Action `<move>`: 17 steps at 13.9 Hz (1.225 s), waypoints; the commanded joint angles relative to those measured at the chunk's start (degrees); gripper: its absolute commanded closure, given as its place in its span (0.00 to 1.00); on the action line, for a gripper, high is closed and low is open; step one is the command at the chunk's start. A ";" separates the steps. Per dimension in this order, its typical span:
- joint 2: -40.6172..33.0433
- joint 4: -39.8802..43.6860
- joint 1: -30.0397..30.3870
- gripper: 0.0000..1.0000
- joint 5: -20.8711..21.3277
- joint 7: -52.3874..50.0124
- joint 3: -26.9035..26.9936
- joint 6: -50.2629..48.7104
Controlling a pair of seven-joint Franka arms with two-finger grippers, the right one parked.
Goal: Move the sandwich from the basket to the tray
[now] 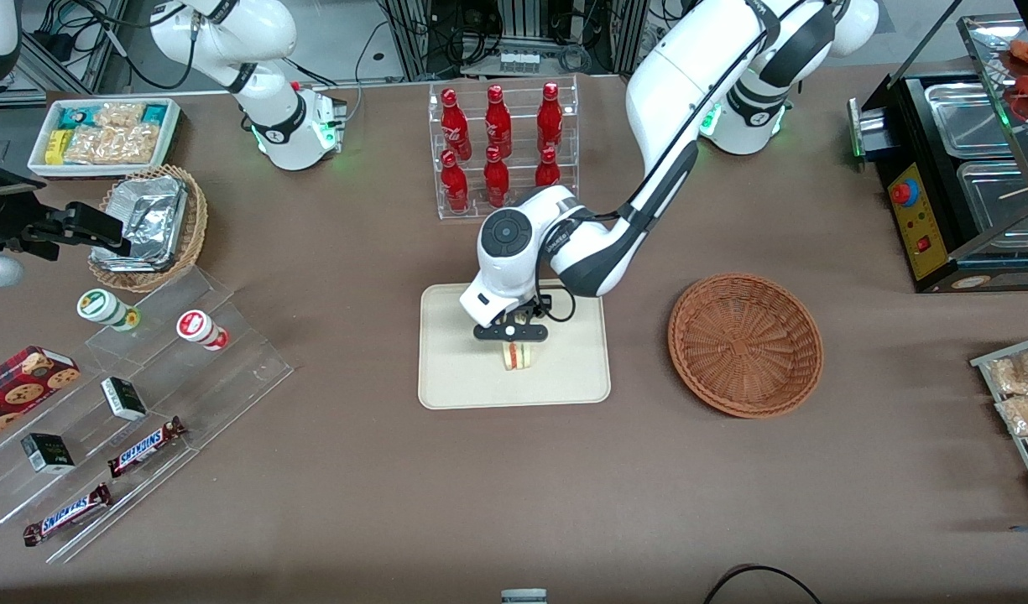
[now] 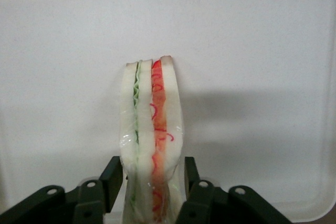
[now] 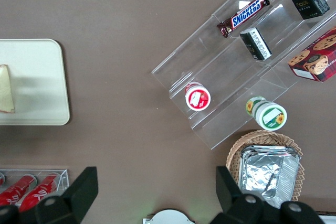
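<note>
Holding the sandwich [image 2: 152, 129] between its two fingers [image 2: 113, 179], the gripper [image 1: 511, 334] of the left arm stands low over the middle of the tray [image 1: 455, 369]. The fingers press on the two bread faces, one on each side, so the wedge stands on edge between them, with its layers of white bread, a thin green line and red-orange filling all visible between the two black pads. In the front view the sandwich shows just under the fingers and nearer to the camera than the wrist; whether it already touches the tray I cannot tell. All around the fingers there is only the plain cream surface of the tray, and its low rim runs past the tip of the wedge. The basket [image 1: 744, 344] sits on the brown worktop [image 1: 354, 486] well apart from the fingers, toward the working arm's end, with nothing inside it. A clear rack of red bottles [image 1: 498, 147] stands farther from the front camera than the gripper. Toward the parked arm's end, far from the fingers, there is a clear stepped shelf [image 1: 144, 394] with chocolate bars, small boxes and two round pots on it.
</note>
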 commanded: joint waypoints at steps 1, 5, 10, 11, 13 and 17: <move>-3.40 0.41 0.01 0.00 1.03 -1.32 0.26 -1.21; -10.69 0.15 2.20 0.00 1.21 -6.40 1.31 -9.21; -20.18 0.24 9.49 0.00 0.85 -10.56 3.34 -18.08; -21.77 0.06 11.42 0.00 0.85 -10.29 3.34 -20.10; -25.02 0.06 14.41 0.00 0.94 -9.15 3.34 -23.71; -30.39 -0.03 22.24 0.00 0.06 3.92 3.16 -30.74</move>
